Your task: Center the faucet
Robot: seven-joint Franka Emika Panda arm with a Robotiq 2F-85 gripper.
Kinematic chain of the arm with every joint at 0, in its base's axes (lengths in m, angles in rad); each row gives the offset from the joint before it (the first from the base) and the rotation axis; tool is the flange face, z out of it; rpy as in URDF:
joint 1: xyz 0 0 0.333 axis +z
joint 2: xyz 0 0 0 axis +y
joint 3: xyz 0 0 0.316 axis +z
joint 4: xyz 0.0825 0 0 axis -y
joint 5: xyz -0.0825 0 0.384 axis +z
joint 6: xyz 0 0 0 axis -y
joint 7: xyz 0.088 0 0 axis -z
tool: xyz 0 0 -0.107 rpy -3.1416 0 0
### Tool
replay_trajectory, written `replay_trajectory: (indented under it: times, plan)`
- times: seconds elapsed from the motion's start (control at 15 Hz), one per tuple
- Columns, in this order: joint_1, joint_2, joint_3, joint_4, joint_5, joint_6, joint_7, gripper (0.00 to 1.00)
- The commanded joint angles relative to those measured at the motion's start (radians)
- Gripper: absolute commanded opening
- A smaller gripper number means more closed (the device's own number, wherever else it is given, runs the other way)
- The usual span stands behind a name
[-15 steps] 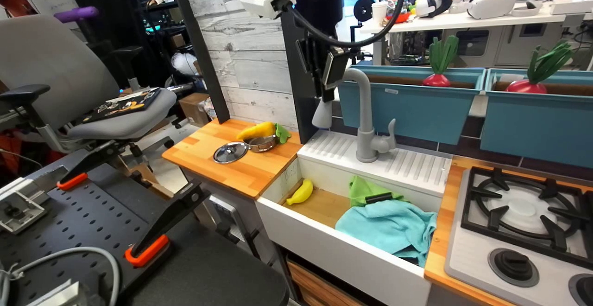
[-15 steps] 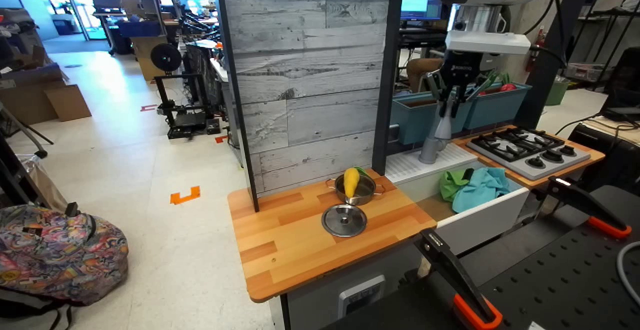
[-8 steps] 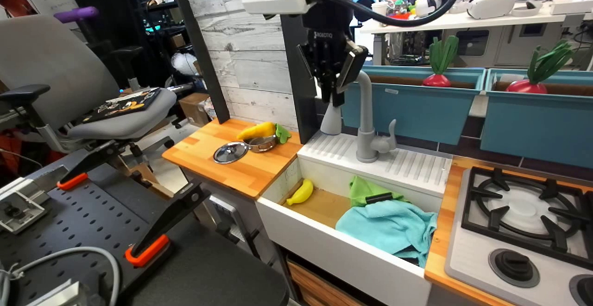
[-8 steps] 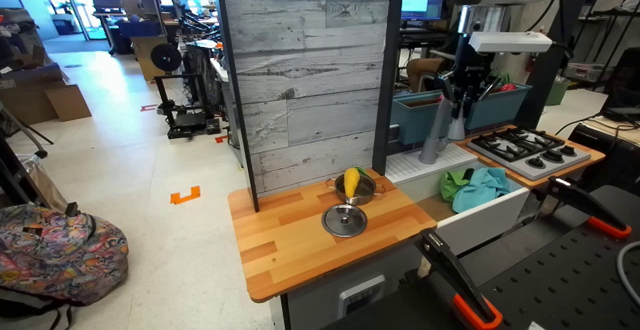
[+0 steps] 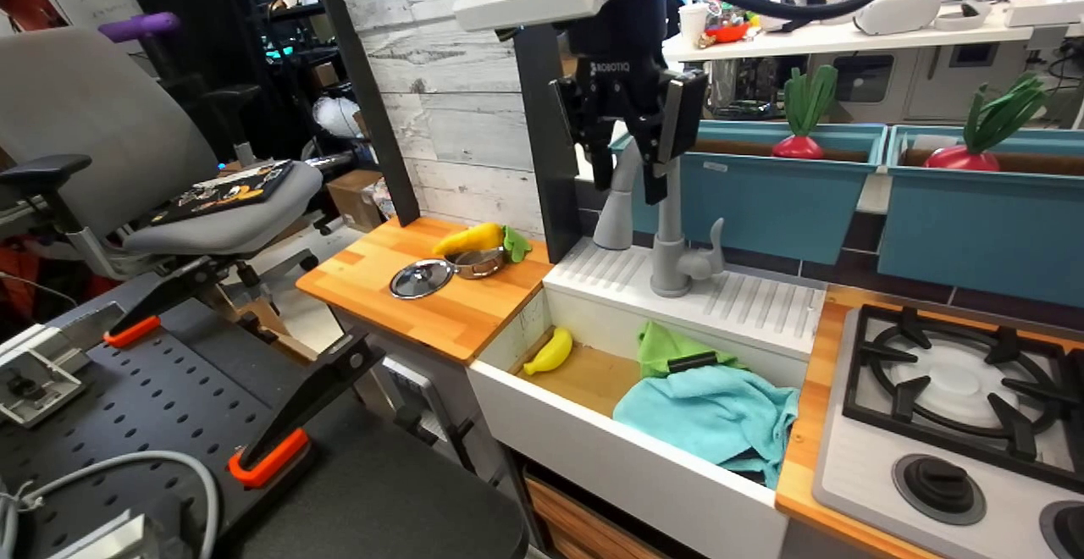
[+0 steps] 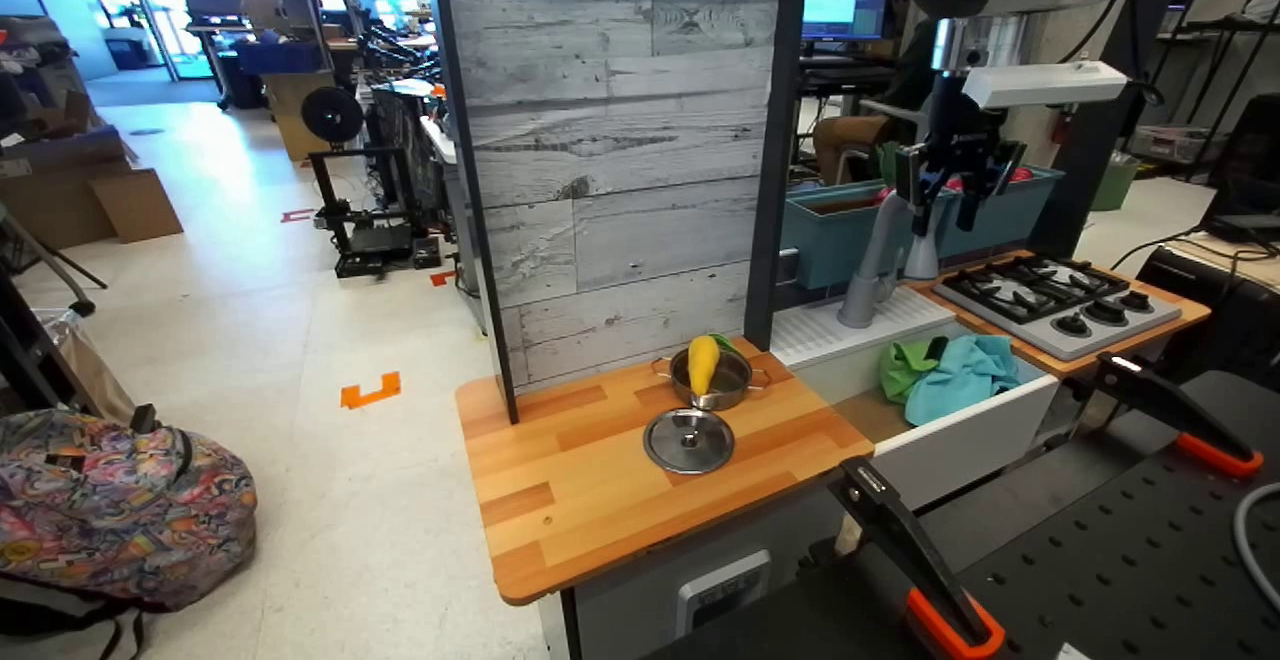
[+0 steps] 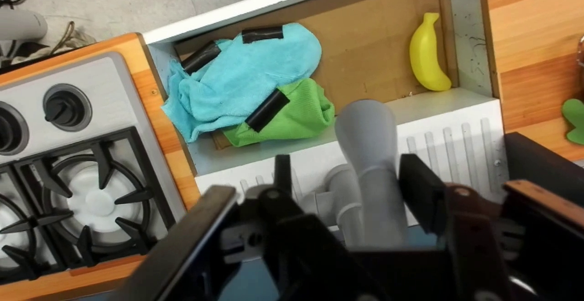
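The grey faucet (image 5: 670,268) stands on the white ribbed ledge behind the sink, with its side lever to the right. It also shows in an exterior view (image 6: 857,302). In the wrist view the spout head of the faucet (image 7: 368,130) points toward the sink basin. My gripper (image 5: 629,189) is open, with its fingers apart on either side of the gooseneck just above the spout head. It also shows in an exterior view (image 6: 944,222). In the wrist view the spout lies between the fingers of the gripper (image 7: 345,164), close to or touching the right finger and apart from the left.
The sink (image 5: 627,474) holds a blue towel (image 5: 716,415), a green cloth (image 5: 669,349) and a yellow banana (image 5: 550,351). Teal planters (image 5: 754,203) stand close behind the faucet. A stove (image 5: 855,449) is on one side, a wooden counter (image 5: 398,313) with a pot (image 5: 478,264) on the other.
The gripper was shut around the spout and moved to the right in both exterior views, and the spout head swung with it. The fingers have since spread apart.
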Motion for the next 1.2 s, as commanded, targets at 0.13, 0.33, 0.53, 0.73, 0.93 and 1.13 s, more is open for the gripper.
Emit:
replay_trajectory:
  times: [0.13, 0.33, 0.53, 0.73, 0.93, 1.13]
  plan:
    - [-0.020, -0.038, -0.032, -0.073, -0.098, -0.002, -0.014, 1.00]
    - [-0.044, -0.076, -0.024, -0.134, -0.110, 0.003, -0.055, 1.00]
    - [-0.068, -0.149, -0.005, -0.217, -0.093, 0.013, -0.100, 1.00]
    - [-0.080, -0.274, 0.016, -0.335, -0.074, 0.040, -0.148, 1.00]
    - [-0.074, -0.443, 0.028, -0.460, -0.063, 0.017, -0.189, 1.00]
    - [-0.052, -0.580, 0.032, -0.552, -0.067, -0.012, -0.215, 1.00]
